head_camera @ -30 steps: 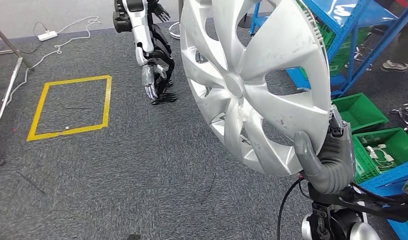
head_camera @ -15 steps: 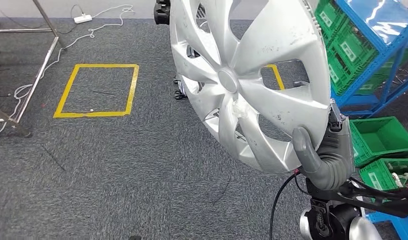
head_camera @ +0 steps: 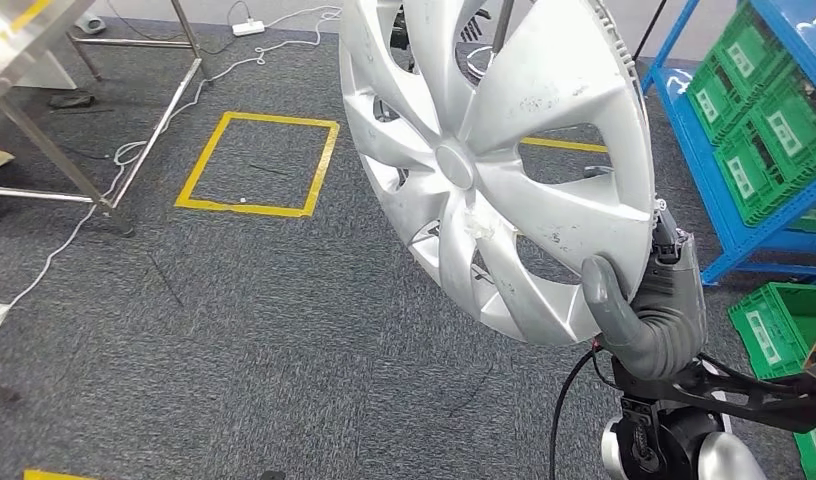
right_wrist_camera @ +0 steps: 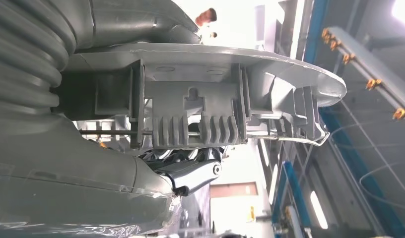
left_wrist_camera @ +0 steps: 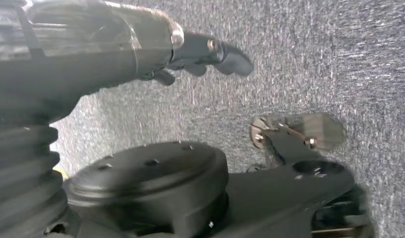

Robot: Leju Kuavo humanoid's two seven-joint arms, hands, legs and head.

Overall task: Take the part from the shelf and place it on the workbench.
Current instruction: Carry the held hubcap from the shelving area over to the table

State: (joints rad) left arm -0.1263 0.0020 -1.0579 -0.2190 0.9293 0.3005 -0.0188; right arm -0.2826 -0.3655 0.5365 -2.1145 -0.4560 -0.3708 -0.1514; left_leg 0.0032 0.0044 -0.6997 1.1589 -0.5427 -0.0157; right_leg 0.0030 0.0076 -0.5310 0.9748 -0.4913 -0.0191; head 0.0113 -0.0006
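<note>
At the right hand: the right hand pinches the wheel cover by its lower rim, thumb on the front face.
Wheel cover: carried tilted, up and left of that hand, above the carpet.
Left hand: the left hand hangs low with nothing in it, fingers probably half-curled, hard to tell.
Workbench: maybe that metal-legged table far left.

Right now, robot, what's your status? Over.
Right hand grips the silver wheel cover at its lower rim, held upright. Left hand hangs over carpet, holding nothing, fingers curled. Metal table legs ahead left.
</note>
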